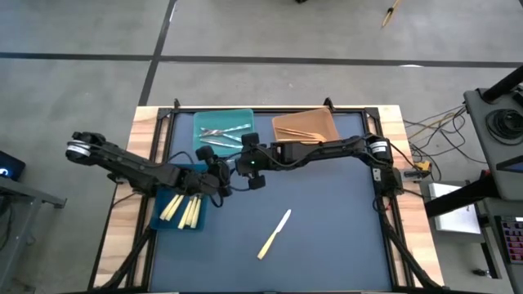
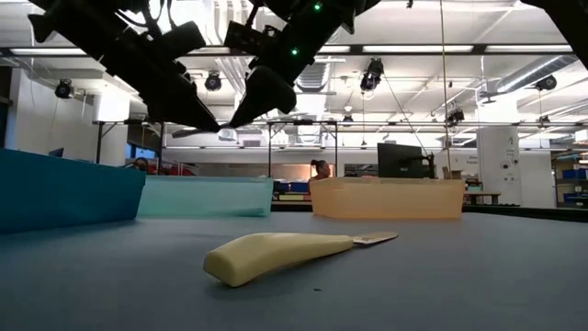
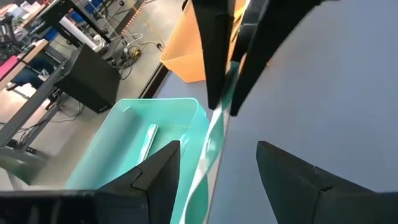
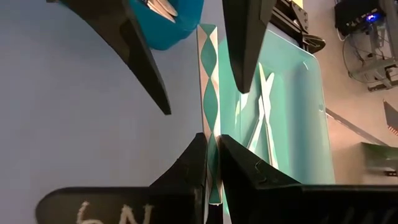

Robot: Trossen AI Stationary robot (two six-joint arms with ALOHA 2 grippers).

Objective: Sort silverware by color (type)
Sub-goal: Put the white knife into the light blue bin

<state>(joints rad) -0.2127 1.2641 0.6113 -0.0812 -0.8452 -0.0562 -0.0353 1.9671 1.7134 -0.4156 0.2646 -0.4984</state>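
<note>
three bins (image 1: 223,124), two grippers (image 1: 219,173) (arms meeting)

Matt pale-yellow plastic knife (image 2: 276,255) lies on smooth matt blue-grey table (image 2: 478,276).

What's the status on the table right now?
Left tool open, right tool shut, tip to tip beside the teal bin. One yellow knife loose on the mat. Nothing in the way.
</note>
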